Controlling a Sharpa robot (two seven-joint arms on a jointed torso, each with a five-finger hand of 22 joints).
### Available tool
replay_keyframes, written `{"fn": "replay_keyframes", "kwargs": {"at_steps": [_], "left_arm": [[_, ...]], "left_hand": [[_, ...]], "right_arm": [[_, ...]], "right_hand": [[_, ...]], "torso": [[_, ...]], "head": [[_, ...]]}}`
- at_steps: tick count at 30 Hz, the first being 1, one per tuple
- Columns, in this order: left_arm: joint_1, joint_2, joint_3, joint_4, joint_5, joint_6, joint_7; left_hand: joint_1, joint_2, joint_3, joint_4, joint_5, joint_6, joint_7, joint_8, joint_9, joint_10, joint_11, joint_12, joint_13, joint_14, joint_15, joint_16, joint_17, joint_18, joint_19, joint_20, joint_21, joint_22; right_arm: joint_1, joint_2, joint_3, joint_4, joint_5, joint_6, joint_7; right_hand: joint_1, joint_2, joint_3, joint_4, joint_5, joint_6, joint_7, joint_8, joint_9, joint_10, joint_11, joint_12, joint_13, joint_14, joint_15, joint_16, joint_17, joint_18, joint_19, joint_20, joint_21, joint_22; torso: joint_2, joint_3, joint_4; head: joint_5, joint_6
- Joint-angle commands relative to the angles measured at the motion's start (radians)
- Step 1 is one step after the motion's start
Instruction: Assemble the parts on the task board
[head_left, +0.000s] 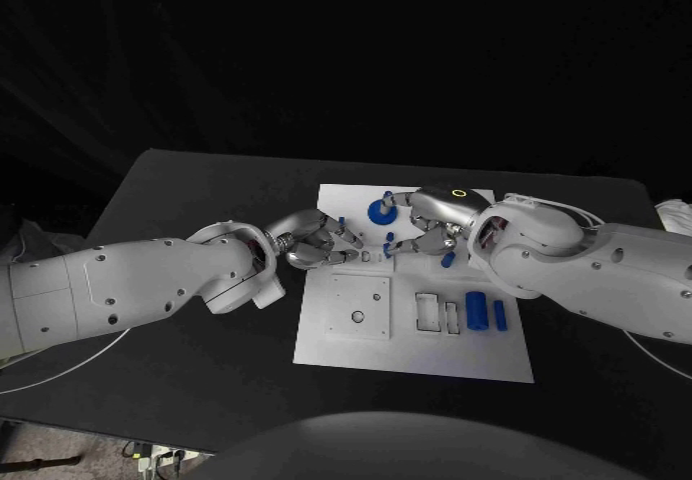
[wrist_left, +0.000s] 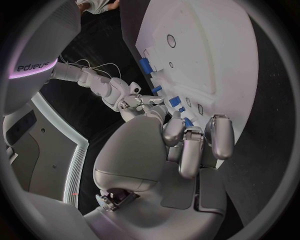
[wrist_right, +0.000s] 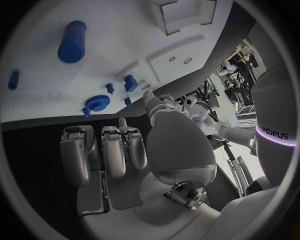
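Note:
The white task board (head_left: 332, 345) lies in the middle of the black table. On it are a blue gear (head_left: 381, 211), a thick blue cylinder (head_left: 475, 312) with a thinner blue pin (head_left: 499, 315) beside it, and small blue pegs (head_left: 389, 238). My left hand (head_left: 320, 240) hovers over the board's far-left part with its fingers (wrist_left: 190, 150) curled. A small blue piece (wrist_left: 187, 121) sits right at their tips, but they do not hold it. My right hand (head_left: 433, 222) faces it beside the gear (wrist_right: 97, 103), its fingers (wrist_right: 103, 150) curled in on nothing.
A square plate with holes (head_left: 356, 305) and two rectangular slots (head_left: 437, 312) take up the board's near half. Black table (head_left: 188, 190) surrounds the board. A white object (head_left: 672, 215) lies at the table's far right edge.

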Motion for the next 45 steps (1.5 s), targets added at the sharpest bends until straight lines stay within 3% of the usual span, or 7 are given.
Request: {"fn": "replay_keyframes", "kwargs": {"at_steps": [1,4,8,15,22,33,45], "left_arm": [[0.019,-0.008,0.002,0.025,-0.024,-0.082,0.04],[0.045,-0.016,0.003,0.043,-0.033,-0.106,0.028],[0.091,-0.025,0.003,0.063,-0.048,-0.114,-0.049],[0.181,-0.017,0.002,0.088,-0.096,0.012,-0.39],[0.263,0.038,0.003,0.076,-0.063,0.276,-0.741],[0.337,0.157,0.001,-0.052,0.107,0.574,-0.999],[0.334,0.232,-0.001,-0.16,0.175,0.669,-1.029]], "left_hand": [[-0.004,-0.029,-0.03,0.002,-0.086,0.036,0.001,0.024,0.007,0.204,-0.054,0.248,0.602,0.106,0.002,0.002,0.263,-0.006,0.028,0.001,0.007,0.068],[-0.056,-0.04,-0.075,0.005,-0.179,0.076,-0.001,0.055,0.015,0.204,-0.048,0.248,0.602,0.106,0.006,0.002,0.263,-0.009,0.047,0.004,0.011,0.08],[-0.143,-0.031,-0.128,0.008,-0.21,0.118,-0.013,0.1,0.029,0.204,-0.052,0.248,0.602,0.106,0.004,0.002,0.263,-0.008,0.049,0.005,0.008,0.081],[-0.363,0.01,-0.263,0.01,-0.23,0.188,-0.065,0.277,0.127,0.204,-0.094,0.248,0.602,0.106,-0.033,0.002,0.263,-0.008,0.049,-0.023,0.003,0.083],[-0.457,0.074,-0.372,0.011,-0.188,0.174,-0.097,0.445,0.296,0.204,-0.127,0.248,0.602,0.106,-0.065,0.002,0.263,-0.017,0.095,-0.061,0.015,0.118],[-0.467,0.115,-0.414,0.008,-0.045,0.174,-0.105,0.397,0.342,0.204,-0.141,0.248,0.602,0.106,-0.083,0.002,0.263,-0.024,0.137,-0.081,0.022,0.142],[-0.471,0.145,-0.453,0.008,-0.087,0.173,-0.082,0.237,0.309,0.204,-0.126,0.248,0.602,0.106,-0.074,0.002,0.263,-0.028,0.16,-0.075,0.021,0.151]], "right_arm": [[0.028,-0.033,0.001,0.038,0.02,-0.144,0.11],[0.06,-0.076,0.001,0.073,0.054,-0.195,0.168],[0.104,-0.145,0.001,0.117,0.11,-0.254,0.233],[0.147,-0.216,-0.003,0.135,0.203,-0.248,0.241],[0.154,-0.232,-0.011,0.115,0.306,-0.188,0.212],[0.156,-0.224,-0.018,0.102,0.368,-0.167,0.206],[0.149,-0.22,-0.027,0.082,0.385,-0.141,0.203]], "right_hand": [[-0.032,0.0,-0.018,0.044,-0.005,-0.002,0.002,0.012,-0.004,0.102,0.006,0.004,0.263,0.106,0.006,0.003,0.263,0.008,0.039,0.008,-0.013,0.234],[-0.044,0.004,-0.027,0.074,-0.006,0.008,0.002,0.023,-0.006,0.102,0.006,0.004,0.263,0.106,0.007,0.003,0.263,0.008,0.041,0.008,-0.011,0.234],[-0.07,0.033,-0.034,0.127,-0.004,0.034,-0.002,0.048,-0.005,0.102,0.003,0.004,0.263,0.106,0.004,0.003,0.263,0.002,0.057,0.007,0.007,0.242],[-0.159,0.129,-0.039,0.206,0.06,0.057,-0.003,0.105,0.003,0.102,0.002,0.004,0.263,0.106,0.003,0.003,0.263,-0.002,0.067,0.005,0.019,0.247],[-0.183,0.15,-0.042,0.205,0.086,0.062,0.001,0.132,0.008,0.102,0.005,0.004,0.263,0.106,0.006,0.003,0.263,-0.002,0.067,0.007,0.019,0.247],[-0.191,0.158,-0.044,0.204,0.108,0.068,0.003,0.151,0.009,0.102,0.007,0.004,0.263,0.106,0.008,0.003,0.263,-0.002,0.068,0.009,0.021,0.247],[-0.183,0.159,-0.041,0.202,0.138,0.074,0.006,0.167,0.008,0.102,0.011,0.004,0.263,0.106,0.011,0.003,0.263,-0.001,0.065,0.011,0.018,0.246]], "torso": [[-0.004,0.0034,-0.0029],[-0.007,0.008,-0.0046],[-0.014,0.0152,-0.0105],[-0.035,0.0243,-0.046],[-0.054,0.0389,-0.0832],[-0.074,0.0541,-0.1298],[-0.076,0.0568,-0.1298]], "head": [[0.004,0.0],[0.006,0.0],[0.006,0.0],[0.027,0.0],[0.037,0.0],[0.062,0.0],[0.063,0.0]]}}
